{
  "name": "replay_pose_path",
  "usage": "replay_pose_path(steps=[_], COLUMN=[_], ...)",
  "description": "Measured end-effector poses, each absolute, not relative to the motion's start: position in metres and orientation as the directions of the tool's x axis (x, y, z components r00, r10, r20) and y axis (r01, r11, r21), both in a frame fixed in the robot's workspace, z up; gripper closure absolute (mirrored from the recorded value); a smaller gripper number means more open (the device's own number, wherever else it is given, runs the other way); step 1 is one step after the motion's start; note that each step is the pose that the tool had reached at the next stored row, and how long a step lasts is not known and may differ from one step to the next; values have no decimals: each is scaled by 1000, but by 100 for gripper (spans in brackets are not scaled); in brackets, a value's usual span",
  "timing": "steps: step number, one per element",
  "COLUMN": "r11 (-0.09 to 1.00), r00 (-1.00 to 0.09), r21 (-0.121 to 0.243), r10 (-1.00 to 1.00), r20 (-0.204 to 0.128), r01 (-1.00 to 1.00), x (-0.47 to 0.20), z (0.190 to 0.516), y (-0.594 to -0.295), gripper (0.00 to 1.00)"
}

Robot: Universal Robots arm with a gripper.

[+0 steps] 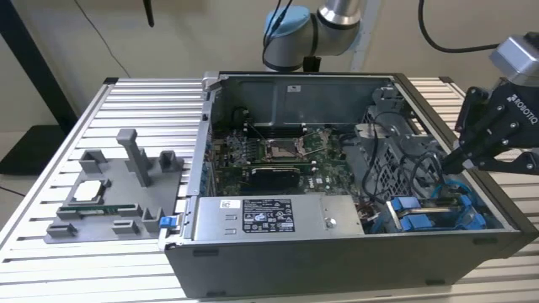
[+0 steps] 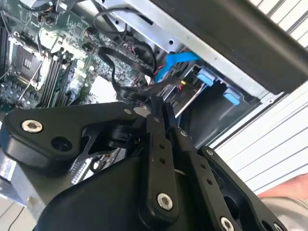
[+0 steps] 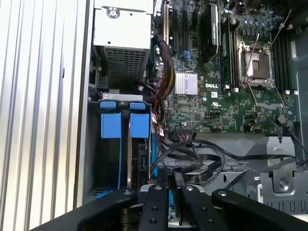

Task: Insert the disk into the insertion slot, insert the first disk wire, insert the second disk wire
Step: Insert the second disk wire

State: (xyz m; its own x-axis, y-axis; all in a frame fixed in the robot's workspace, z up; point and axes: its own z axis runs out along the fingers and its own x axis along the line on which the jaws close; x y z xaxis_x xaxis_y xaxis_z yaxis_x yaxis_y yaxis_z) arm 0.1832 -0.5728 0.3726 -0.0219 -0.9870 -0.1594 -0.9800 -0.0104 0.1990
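Note:
The disk lies in the insertion slot at the case's front corner on the exterior view's right, its blue carrier tabs showing. My gripper hangs just above and behind that bay. In both wrist views the fingers stand pressed nearly together, their tips in a bundle of black wires beside the slot. They look shut on one thin wire. A blue wire runs from the bay toward the fingertips. What the tips pinch is partly hidden.
The open grey computer case holds the motherboard and a labelled power supply box. A grey fixture with small parts stands on the slatted table at the exterior view's left. A sleeve edge shows near the case.

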Motion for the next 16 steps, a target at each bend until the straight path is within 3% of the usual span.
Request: replay_pose_path(steps=[12, 16], r11=[-11, -10], r00=[-19, -14], r21=[184, 153], r10=[-986, -987], r20=[-163, -159], r01=[-983, -988], x=[158, 153], z=[373, 372], y=[-573, -573], gripper=[100, 100])
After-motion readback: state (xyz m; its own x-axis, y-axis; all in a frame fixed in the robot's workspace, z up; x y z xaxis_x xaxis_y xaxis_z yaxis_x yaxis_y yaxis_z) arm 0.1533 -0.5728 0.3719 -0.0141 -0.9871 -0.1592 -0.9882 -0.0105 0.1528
